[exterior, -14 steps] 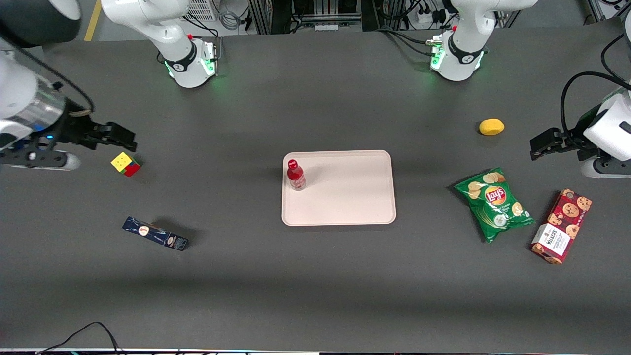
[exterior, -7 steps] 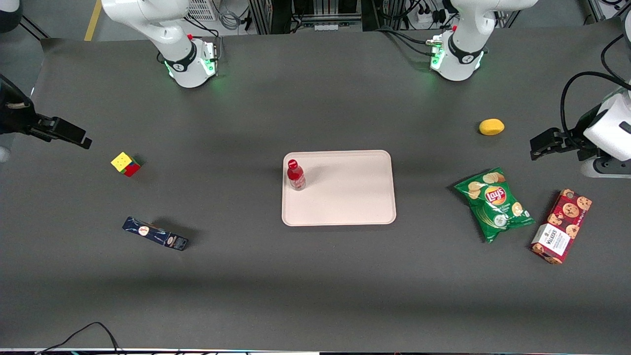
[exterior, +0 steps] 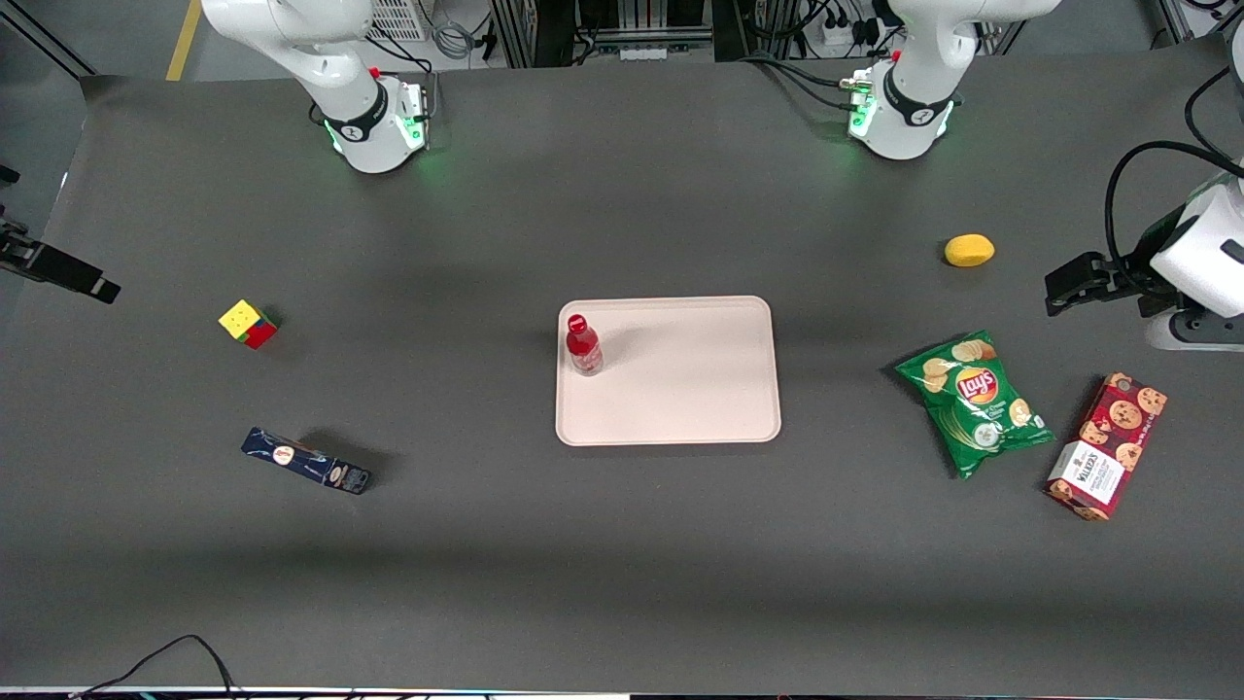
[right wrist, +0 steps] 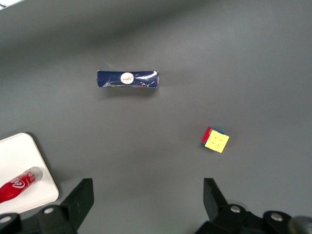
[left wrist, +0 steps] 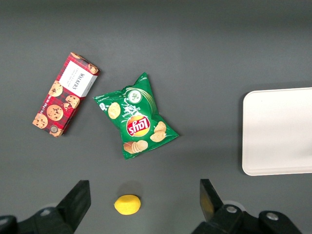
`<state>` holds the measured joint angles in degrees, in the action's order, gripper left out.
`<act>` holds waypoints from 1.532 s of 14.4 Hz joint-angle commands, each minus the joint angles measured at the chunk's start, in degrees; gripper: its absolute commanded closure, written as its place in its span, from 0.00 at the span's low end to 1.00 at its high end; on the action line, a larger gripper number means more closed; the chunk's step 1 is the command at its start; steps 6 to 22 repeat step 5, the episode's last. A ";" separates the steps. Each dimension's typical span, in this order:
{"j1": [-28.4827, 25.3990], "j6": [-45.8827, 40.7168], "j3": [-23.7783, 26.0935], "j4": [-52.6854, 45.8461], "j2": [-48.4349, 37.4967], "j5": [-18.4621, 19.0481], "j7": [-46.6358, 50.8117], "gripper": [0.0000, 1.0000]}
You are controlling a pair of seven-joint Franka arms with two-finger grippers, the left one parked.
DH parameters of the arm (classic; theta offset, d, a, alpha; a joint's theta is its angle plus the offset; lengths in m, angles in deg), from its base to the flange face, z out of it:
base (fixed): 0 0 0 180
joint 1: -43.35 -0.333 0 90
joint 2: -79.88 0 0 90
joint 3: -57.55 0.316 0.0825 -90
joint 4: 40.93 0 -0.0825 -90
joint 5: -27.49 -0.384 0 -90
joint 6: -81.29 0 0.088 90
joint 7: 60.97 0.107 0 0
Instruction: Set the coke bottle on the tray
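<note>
One bottle (exterior: 584,345) upright on tray (exterior: 680,408), near its rim, so placement looks done | gripper (right wrist: 148,207) released, fingers spread, holding nothing, high over table, well apart from bottle | cube (right wrist: 215,140) and box (right wrist: 127,80) lie below gripper
</note>
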<state>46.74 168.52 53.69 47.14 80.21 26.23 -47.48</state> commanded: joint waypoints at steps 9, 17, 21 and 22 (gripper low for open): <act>0.57 0.67 0.08 0.26 -0.42 0.48 -0.83 0.00; 0.57 0.67 0.08 0.26 -0.42 0.48 -0.83 0.00; 0.57 0.67 0.08 0.26 -0.42 0.48 -0.83 0.00; 0.57 0.67 0.08 0.26 -0.42 0.48 -0.83 0.00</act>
